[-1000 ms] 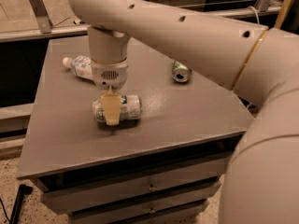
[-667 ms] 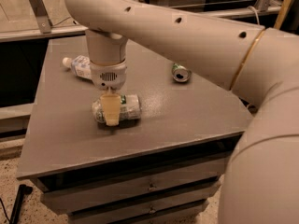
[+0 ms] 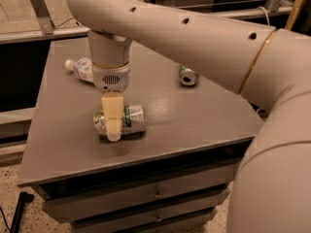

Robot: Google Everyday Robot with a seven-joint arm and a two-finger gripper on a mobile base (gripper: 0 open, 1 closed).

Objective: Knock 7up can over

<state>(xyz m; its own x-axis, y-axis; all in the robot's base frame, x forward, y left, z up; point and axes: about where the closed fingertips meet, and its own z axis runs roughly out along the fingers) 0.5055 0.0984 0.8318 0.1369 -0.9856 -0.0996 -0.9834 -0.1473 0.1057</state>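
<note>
Grey counter [image 3: 204, 120] is carrying the pale silver-grey, green-patched 7up can [image 3: 134, 120], lying sideways, long axis running nine-to-three, directly beneath our cream claw [image 3: 112, 130]; we are failing to tell whether it's clamped.

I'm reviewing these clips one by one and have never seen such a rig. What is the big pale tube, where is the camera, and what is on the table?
The big pale tube is the robot's single arm, reaching in from the right. The one camera looks down over it, and where it is mounted is not on record. The arm ends in its grasping part, the end effector, which is down at a 7up can lying on its side near the front of the grey table. I cannot tell whether it grips the can. Further back lie a clear plastic bottle on the left and a darker green can on the right.
</note>
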